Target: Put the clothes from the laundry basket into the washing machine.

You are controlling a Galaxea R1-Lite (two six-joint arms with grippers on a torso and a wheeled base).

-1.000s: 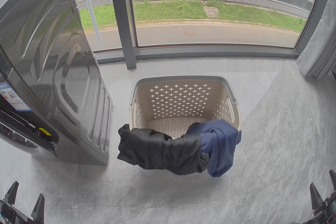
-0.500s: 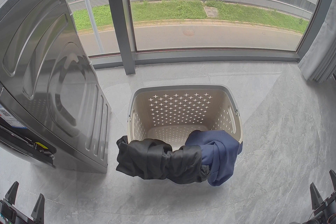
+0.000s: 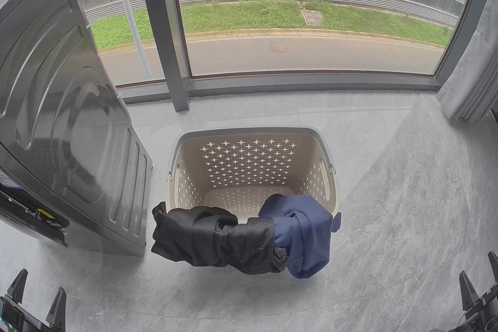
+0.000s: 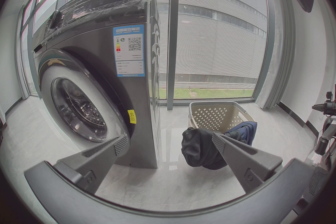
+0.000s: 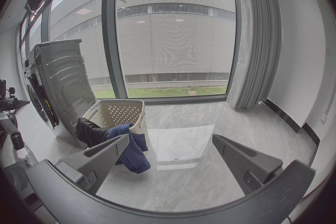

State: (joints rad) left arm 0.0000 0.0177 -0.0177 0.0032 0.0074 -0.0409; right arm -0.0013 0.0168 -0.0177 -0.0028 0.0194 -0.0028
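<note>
Clothes [image 3: 270, 245] hang over the near rim of the laundry basket [image 3: 251, 133], two pieces side by side. One is a black piece [image 3: 207, 242], bunched up on the side next to the washing machine [image 3: 67, 130]. The other is a blue piece [image 3: 306, 237] on the far side from the machine. The two pieces touch where they meet, and both droop down the outside of the basket wall. The basket is cream with a grey rim and small star holes in its walls. It stands on the grey stone floor [image 3: 410, 182] in front of a big window [image 3: 311, 11]. The washing machine is dark grey and stands just beside the basket, on the robot's left. In the left wrist view you can see its round glass door [image 4: 78, 114] on the front, with a sticker [image 4: 128, 50] higher up. A pale curtain [image 3: 472, 84] hangs at the right end of the window. The left gripper [image 4: 168, 138] sits low, in front of the machine and well apart from the basket. Its jaws are spread wide and hold nothing. The right gripper [image 5: 169, 139] sits low on the other side, also well apart from the basket. Its jaws are spread wide too, with nothing between them but floor.
</note>
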